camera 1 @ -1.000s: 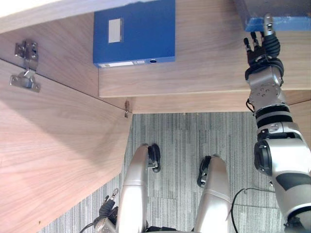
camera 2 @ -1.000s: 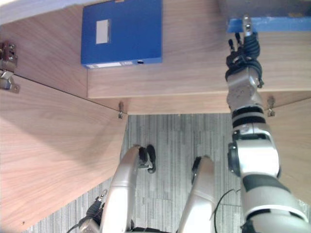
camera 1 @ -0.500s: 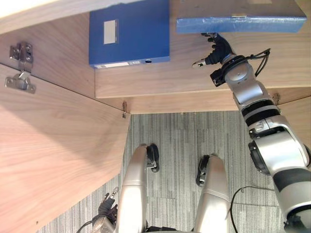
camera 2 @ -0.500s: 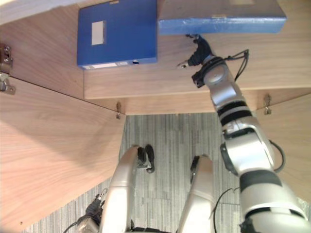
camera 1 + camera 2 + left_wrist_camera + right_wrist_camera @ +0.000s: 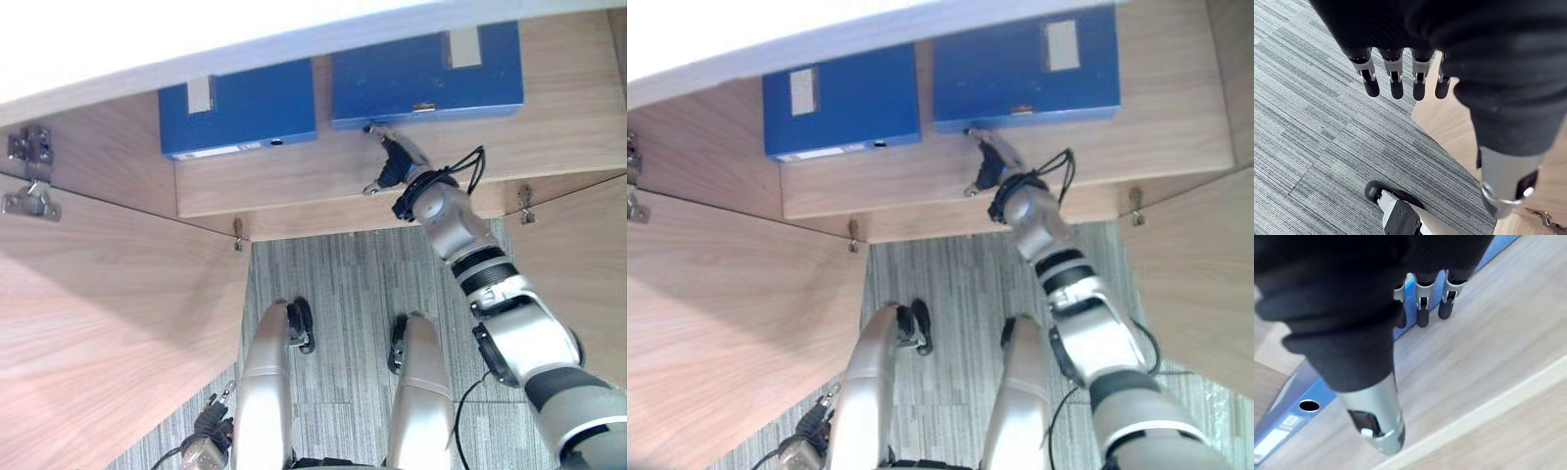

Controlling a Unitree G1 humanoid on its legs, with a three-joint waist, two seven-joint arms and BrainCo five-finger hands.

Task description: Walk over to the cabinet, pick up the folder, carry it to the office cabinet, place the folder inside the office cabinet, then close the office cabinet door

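Observation:
Two blue folders lie flat side by side on the wooden cabinet shelf (image 5: 558, 132): one on the left (image 5: 245, 110), one on the right (image 5: 411, 78). My right hand (image 5: 394, 164) reaches over the shelf's front edge, open, its straight fingers (image 5: 1422, 308) at the right folder's near edge. I cannot tell whether they touch it. The right wrist view also catches a blue spine with a ring hole (image 5: 1327, 392). My left hand (image 5: 211, 429) hangs low by my side, open, its fingers (image 5: 1396, 81) pointing at the carpet.
The cabinet's left door (image 5: 108, 323) stands wide open, with hinges (image 5: 29, 191) near its top. The right door (image 5: 583, 264) is open too, at the right edge. Grey striped carpet (image 5: 343, 284) lies below the shelf.
The right folder, raised over my right hand half a second ago, now lies flat on the shelf beside the left one. My hand has come back to its near edge. The camera shifted.

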